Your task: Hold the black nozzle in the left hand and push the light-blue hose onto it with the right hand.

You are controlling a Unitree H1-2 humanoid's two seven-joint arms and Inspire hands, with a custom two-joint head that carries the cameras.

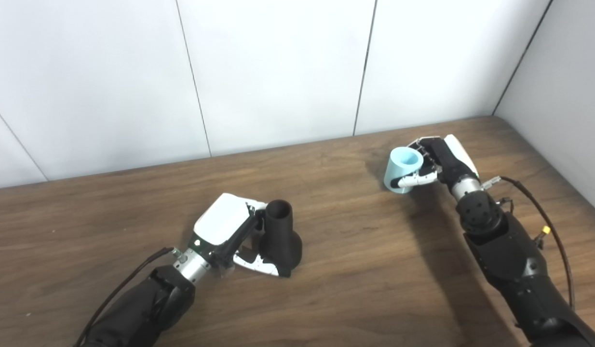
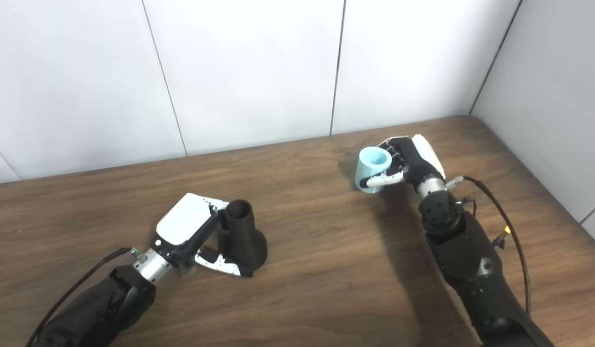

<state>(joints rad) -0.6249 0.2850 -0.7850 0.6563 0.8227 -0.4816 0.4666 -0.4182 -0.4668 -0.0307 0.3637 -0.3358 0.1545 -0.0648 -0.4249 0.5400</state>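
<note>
Left hand (image 1: 232, 231) wrapped around upright black nozzle (image 1: 279, 236) on wooden table (image 1: 355, 270), right hand (image 1: 435, 161) clasping light-blue hose (image 1: 402, 169), well apart, no readable writing.

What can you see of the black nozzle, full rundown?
The black nozzle is matte black and looks like plastic: a round open tube on top that widens into a broader flared base. It stands roughly upright on the wooden table, opening facing up, left of centre. The left hand is around it from the left, thumb across the front of the base, fingers at the neck. Whether the base rests on the table or is lifted is unclear. The light-blue hose is well apart, in the right hand.
</note>
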